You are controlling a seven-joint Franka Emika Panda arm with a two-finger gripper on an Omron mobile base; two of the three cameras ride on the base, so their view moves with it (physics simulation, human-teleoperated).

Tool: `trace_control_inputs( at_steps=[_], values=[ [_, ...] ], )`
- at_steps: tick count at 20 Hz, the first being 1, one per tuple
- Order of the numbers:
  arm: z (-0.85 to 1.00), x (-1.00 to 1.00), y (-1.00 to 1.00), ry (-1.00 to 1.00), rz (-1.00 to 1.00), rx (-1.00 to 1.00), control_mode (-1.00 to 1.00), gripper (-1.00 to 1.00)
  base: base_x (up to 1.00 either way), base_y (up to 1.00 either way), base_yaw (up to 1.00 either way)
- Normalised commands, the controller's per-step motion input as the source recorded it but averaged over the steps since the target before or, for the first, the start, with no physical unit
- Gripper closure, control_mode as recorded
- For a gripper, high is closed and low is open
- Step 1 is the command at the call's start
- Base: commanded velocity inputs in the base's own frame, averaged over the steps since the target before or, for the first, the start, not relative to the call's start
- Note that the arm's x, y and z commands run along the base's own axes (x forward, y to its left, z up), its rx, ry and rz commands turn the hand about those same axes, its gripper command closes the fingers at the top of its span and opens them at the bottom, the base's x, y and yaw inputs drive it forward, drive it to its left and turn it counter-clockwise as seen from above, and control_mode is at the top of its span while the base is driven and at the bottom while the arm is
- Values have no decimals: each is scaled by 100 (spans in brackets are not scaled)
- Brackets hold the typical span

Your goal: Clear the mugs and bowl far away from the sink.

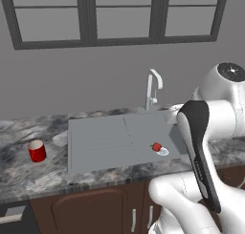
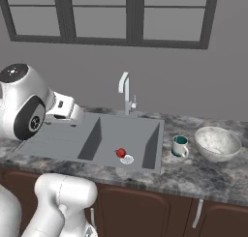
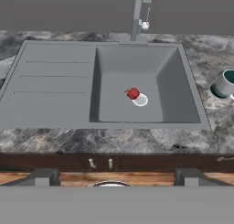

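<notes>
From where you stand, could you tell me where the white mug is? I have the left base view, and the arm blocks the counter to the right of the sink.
Observer: The white mug stands upright on the counter, just right of the sink and close to its rim.
Operator: Thank you. And the bowl?
Observer: The bowl sits upright on the counter, right of that mug and apart from it.
Operator: Is the gripper holding anything?
Observer: No. The gripper is open and empty, facing the sink basin.
</notes>
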Motion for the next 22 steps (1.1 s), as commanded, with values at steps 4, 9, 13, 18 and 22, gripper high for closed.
trace_control_inputs(
  at_steps=[4, 9, 13, 18, 22],
  values=[
    [32, -46, 0, -9, 0, 0, -100, -100, 0, 0, 0],
    [26, -32, 0, -8, 0, 0, -100, -100, 0, 0, 0],
    [0, 0, -25, 0, -3, 1, 100, -100, 0, -75, -3],
    [0, 0, 0, 0, 0, 0, 100, -100, 3, -100, -6],
    [0, 0, 0, 0, 0, 0, 100, -100, 4, -100, -9]
  ],
)
